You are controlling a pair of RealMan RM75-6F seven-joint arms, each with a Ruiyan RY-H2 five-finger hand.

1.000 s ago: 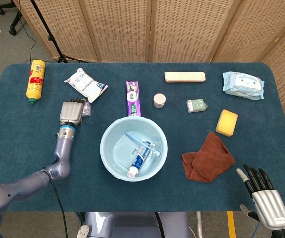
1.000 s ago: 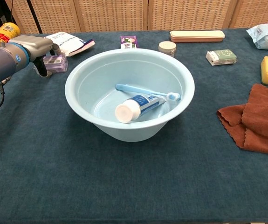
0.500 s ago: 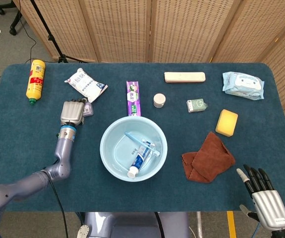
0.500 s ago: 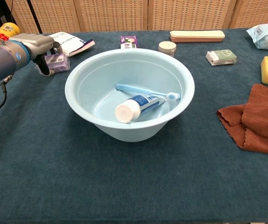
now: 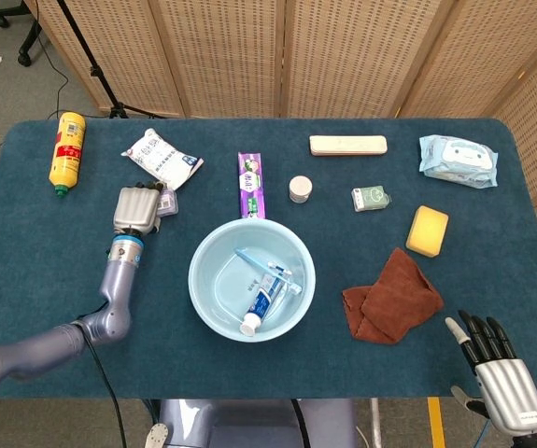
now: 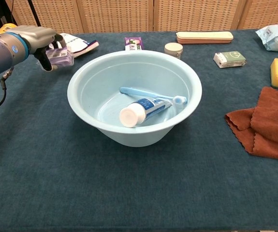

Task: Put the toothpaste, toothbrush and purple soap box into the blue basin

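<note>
- Two of the three task items were already in the blue basin: the toothpaste lay on the bottom with its white cap toward the camera in the chest view, and the toothbrush lay just behind it, touching or nearly so.
- Third item, the purple soap box, was pinched in the left hand, fingers clamped on it from the side.
- Change over the last second: the box went from resting on the blue table to raised clear of it. In the chest view it sat higher and closer to the white snack packet than before. The lift was still under way.
- Box was left of the basin and beyond its far-left rim, well apart from it, not yet over the opening.
- Right hand sat idle at the near right table edge, fingers apart and straight, holding nothing, no change.
- Judgement: the remaining work was to carry the box rightward over the rim and release it. The grip looked shallow, so a slip in transit was the main risk.
- Purple toothpaste carton behind the basin was untouched, as was the brown cloth.
</note>
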